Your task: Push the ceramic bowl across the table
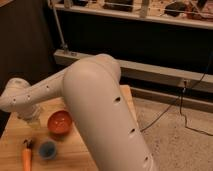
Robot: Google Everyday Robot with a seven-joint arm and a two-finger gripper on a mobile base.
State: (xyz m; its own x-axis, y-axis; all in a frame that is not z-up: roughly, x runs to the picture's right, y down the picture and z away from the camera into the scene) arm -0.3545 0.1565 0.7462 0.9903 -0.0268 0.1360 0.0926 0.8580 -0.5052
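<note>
Camera view. Ceramic bowl [60, 122] sits upright on table [11, 145], picture-left of centre. Blue cup [47, 148] is just in front of it and carrot [26, 158] is near the front corner.

Handling est.: rigid, glossy, prob. fairly heavy for its size. It should slide readily on wood and would chip if it drops off an edge. No grasp req.; apply push low on outer wall, in line w/ centre, to limit tipping or spin.

Arm [95, 110]: upper link fills foreground, forearm reaches picture-left, wrist bends down. End effector [31, 116] hangs just beside the bowl. Contact: not discernible. Open or closed: cannot tell.
</note>
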